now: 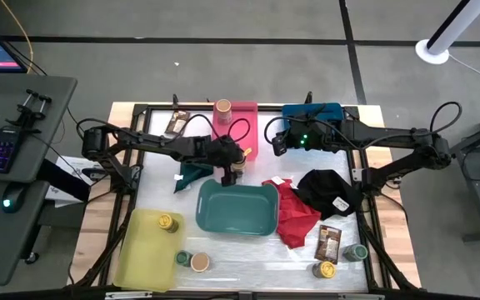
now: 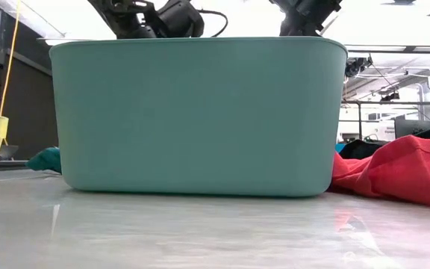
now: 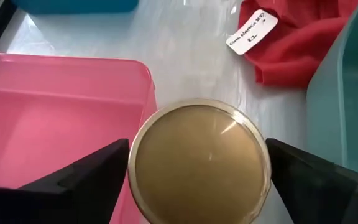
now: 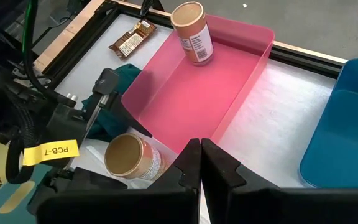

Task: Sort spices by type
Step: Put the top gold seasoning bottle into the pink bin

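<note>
- The tan-lid jar (image 3: 199, 163) sits between the fingers of the left gripper (image 1: 233, 164), which close on its sides, just beside the corner of the pink bin (image 3: 55, 118) and not yet over it.
- If you move it across too low, I think the jar's bottom may hit the pink rim and the jar may tip or slip from the fingers.
- 1 tan jar (image 4: 191, 32) already stands in the far end of this bin, so a drop at the near end looks safer; a drop from high up could make the new jar roll into it.
- The teal bin (image 1: 237, 208) and the red cloth (image 3: 303, 37) are close on the other side; a wide swing could push them.
- The right gripper (image 4: 201, 163) hovers near the same pink corner with its jaws together and nothing in them. You risk that the 2 arms touch if both move here.
</note>
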Action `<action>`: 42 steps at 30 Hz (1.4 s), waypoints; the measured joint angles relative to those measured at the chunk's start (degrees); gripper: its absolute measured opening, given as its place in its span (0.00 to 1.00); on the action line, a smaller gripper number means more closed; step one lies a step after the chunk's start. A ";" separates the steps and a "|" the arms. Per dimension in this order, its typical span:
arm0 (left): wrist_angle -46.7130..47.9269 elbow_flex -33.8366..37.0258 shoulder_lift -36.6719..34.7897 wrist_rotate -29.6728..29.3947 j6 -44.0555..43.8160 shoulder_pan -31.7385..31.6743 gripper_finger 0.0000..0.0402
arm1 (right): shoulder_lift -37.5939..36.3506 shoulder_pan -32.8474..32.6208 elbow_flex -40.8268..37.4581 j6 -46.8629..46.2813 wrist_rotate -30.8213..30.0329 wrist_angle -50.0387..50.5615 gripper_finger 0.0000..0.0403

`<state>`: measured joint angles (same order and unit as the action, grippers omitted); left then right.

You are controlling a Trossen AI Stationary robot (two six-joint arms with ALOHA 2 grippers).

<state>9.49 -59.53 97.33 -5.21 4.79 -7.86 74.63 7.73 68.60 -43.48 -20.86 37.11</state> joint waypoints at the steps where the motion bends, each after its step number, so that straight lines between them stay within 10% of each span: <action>1: -0.20 0.00 0.00 0.00 -0.06 0.00 0.87 | 0.00 0.00 0.00 0.00 0.00 0.00 0.00; 8: -0.14 -0.13 -0.21 0.05 -0.76 0.02 0.60 | 0.00 0.00 0.00 0.00 0.00 0.00 0.00; 19: 3.05 -17.71 -10.16 -8.98 1.93 -7.44 0.59 | 0.00 0.15 0.00 0.02 -0.31 0.64 0.00; 30: 10.41 -21.66 4.02 -1.50 -8.00 -20.16 0.59 | 0.00 0.15 0.02 -1.08 -0.41 0.88 0.00; 42: 5.12 -21.94 12.25 -9.42 -8.17 -24.62 0.59 | 0.00 0.11 0.02 -2.97 -0.48 0.86 0.00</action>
<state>14.61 -81.47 109.58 -14.63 -3.38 -32.48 74.63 7.84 68.62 -46.46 -21.34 37.98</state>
